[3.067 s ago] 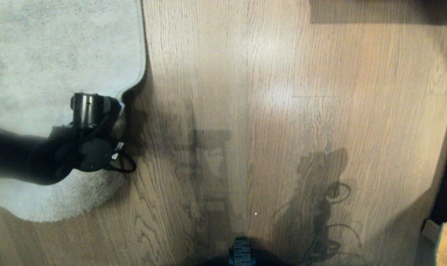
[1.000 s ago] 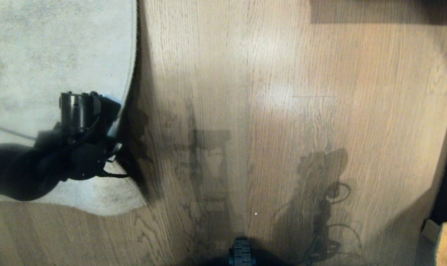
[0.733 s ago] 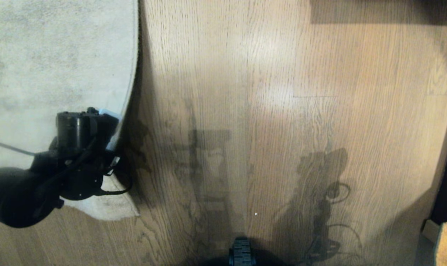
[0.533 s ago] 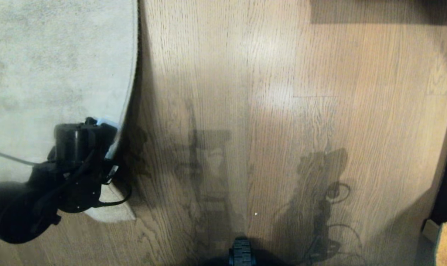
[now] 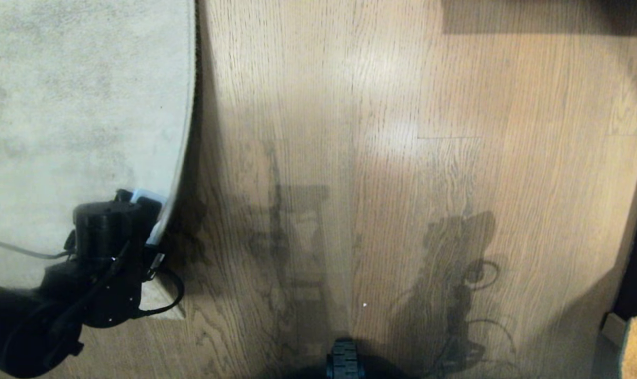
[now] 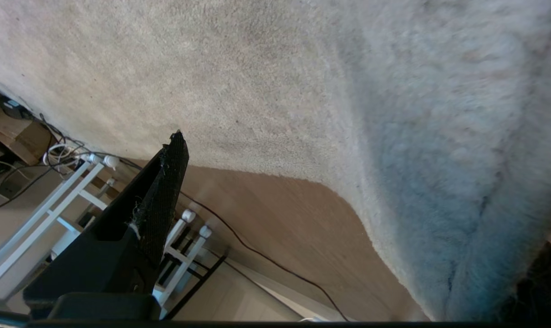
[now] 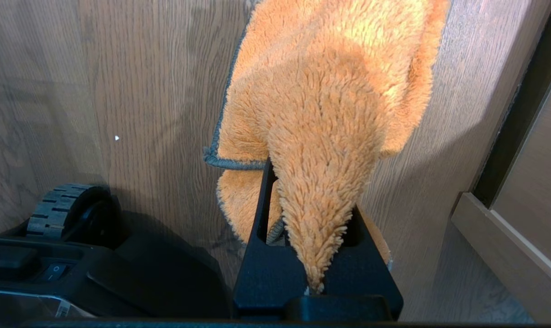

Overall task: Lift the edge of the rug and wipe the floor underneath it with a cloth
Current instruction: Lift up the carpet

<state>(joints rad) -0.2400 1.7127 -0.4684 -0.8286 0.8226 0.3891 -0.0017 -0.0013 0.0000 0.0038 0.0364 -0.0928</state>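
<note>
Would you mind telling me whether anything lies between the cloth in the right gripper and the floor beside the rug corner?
Nothing visible does. The cloth hangs pinched in the right gripper at the head view's right edge, and the floor from there to the rug edge, where the left gripper sits, shows only shadows.

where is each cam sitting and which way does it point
Head view: high on the robot, looking down at the floor and the rug edge; left arm, base wheel show.
Left wrist view: behind the left gripper, facing the rug's pile; one black finger shows.
Right wrist view: behind the right gripper, facing the floor; fingers shut on the cloth.
Shared: cloth in head and right wrist views.
</note>
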